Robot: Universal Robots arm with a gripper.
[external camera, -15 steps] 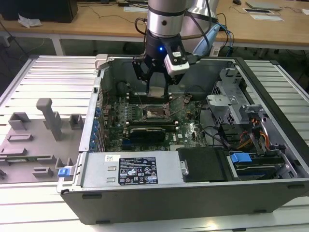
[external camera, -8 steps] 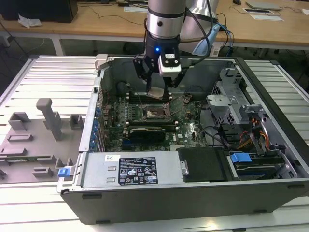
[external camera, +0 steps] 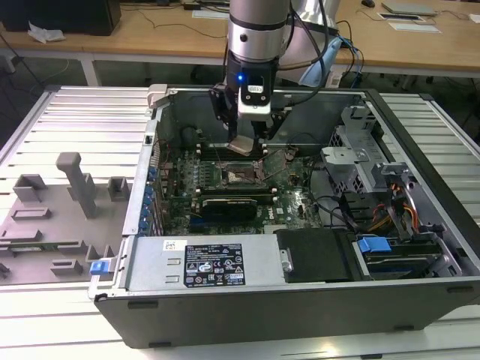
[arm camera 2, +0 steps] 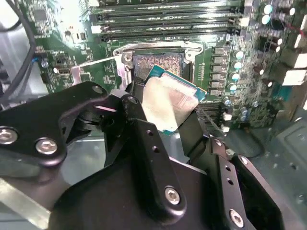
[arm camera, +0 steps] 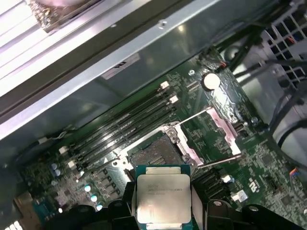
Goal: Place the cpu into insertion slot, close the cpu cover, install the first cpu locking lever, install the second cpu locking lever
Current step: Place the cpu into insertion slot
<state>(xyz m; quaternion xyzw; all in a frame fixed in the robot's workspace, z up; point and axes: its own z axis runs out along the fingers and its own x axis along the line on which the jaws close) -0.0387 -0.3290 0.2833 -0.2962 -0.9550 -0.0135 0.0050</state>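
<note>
**Placing the cpu.** The gripper (external camera: 244, 141) is closed narrowly on the cpu (external camera: 240, 145), pinching two opposite edges. It holds the chip in the air above the green motherboard (external camera: 292, 199). In the exterior view the insertion slot (external camera: 241, 177) lies at 6 o'clock of the chip, near but apart. The cpu cover (arm camera: 223, 127) stands swung open (so the socket is free). Done well, this step likely needs the chip kept level, its edges squared to the socket rim, and a straight descent with no sliding. The exterior view gives height above the board. The first wrist view gives chip-to-slot alignment, and the second wrist view gives the fingers' (arm camera 2: 144, 139) contact.
</note>
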